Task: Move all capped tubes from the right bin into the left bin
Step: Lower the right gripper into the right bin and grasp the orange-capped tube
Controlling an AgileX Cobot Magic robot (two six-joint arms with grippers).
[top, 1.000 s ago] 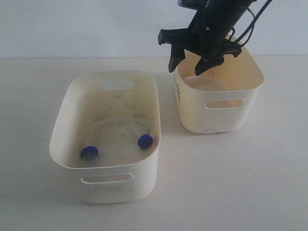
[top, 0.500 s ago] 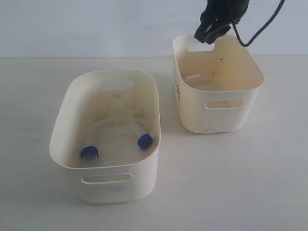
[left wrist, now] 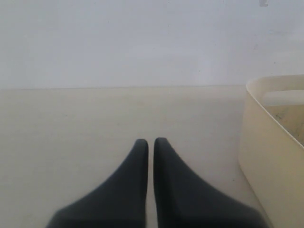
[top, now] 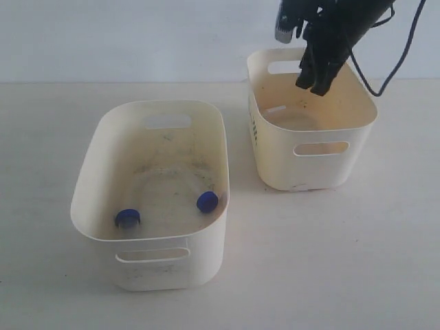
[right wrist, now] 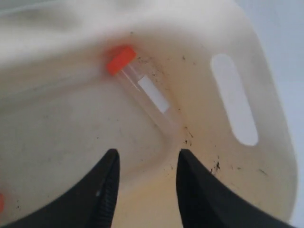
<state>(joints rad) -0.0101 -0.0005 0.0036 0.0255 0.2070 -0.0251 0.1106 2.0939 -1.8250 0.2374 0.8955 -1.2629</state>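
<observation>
Capped tubes: four expected, not all readable. One small clear plastic tube with an orange-red cap (right wrist: 147, 90) lies flat on the floor of the smaller cream plastic bin with side slits (top: 275, 165). It is tucked into the foot of a wall, just ahead of the right claw (right wrist: 147, 190) and slightly off its centre line. Right claw hangs over that bin's mouth, jaws spread, nothing between them. A sliver of orange-red (right wrist: 1, 202) shows beside the claw at the frame edge; probably a second cap, too cut off to confirm. Two blue-capped tubes, marked by one round blue cap (top: 128, 218) and another blue cap (top: 207, 201), rest in the larger cream plastic bin with the dark-speckled floor (top: 151, 275), well away from the right claw. Their clear bodies barely show.

Handling, my judgement: light, stiff, smooth and round, so prone to roll or squirt from a pinch. Take it across the barrel near the white label (right wrist: 154, 96), jaws crosswise to its length. The wall leaves little room on that side.

Left claw (left wrist: 150, 142): jaws pressed together, empty, absent from the exterior view. From outside, the near wall hides only the near part of the small bin's floor.
</observation>
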